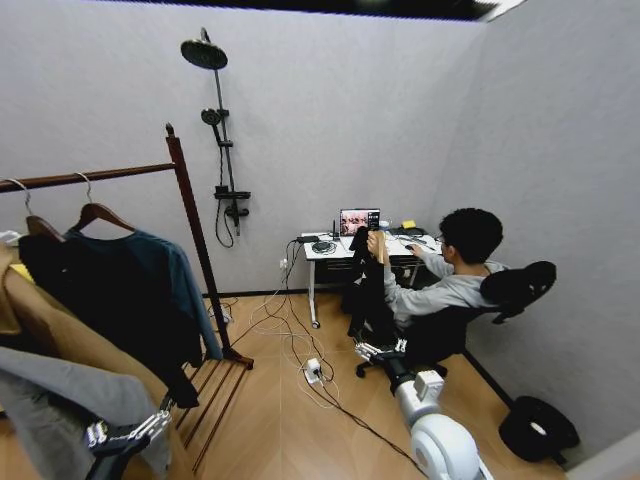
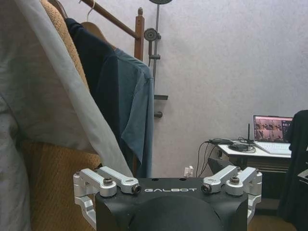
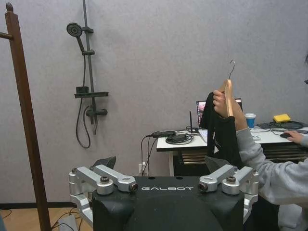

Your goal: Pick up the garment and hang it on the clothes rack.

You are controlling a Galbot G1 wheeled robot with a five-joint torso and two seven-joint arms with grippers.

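The dark teal garment (image 1: 175, 275) hangs on a wooden hanger from the top bar of the clothes rack (image 1: 190, 215), nearest its right post. The left wrist view shows the garment (image 2: 132, 96) beside that post (image 2: 139, 33). My left gripper (image 1: 125, 435) sits low by the grey jacket, well below the garment. Low at the middle of the room, my right gripper (image 1: 375, 350) is open, its fingers (image 3: 107, 161) spread with nothing between them. It points toward a seated person who holds up a black garment (image 3: 219, 130) on a wooden hanger.
A tan coat (image 1: 60, 335) and a grey jacket (image 1: 60, 405) hang left of the teal garment. A desk (image 1: 325, 250) with a laptop stands at the back wall beside a shower fitting (image 1: 225, 150). Cables and a power strip (image 1: 314, 370) lie on the wooden floor.
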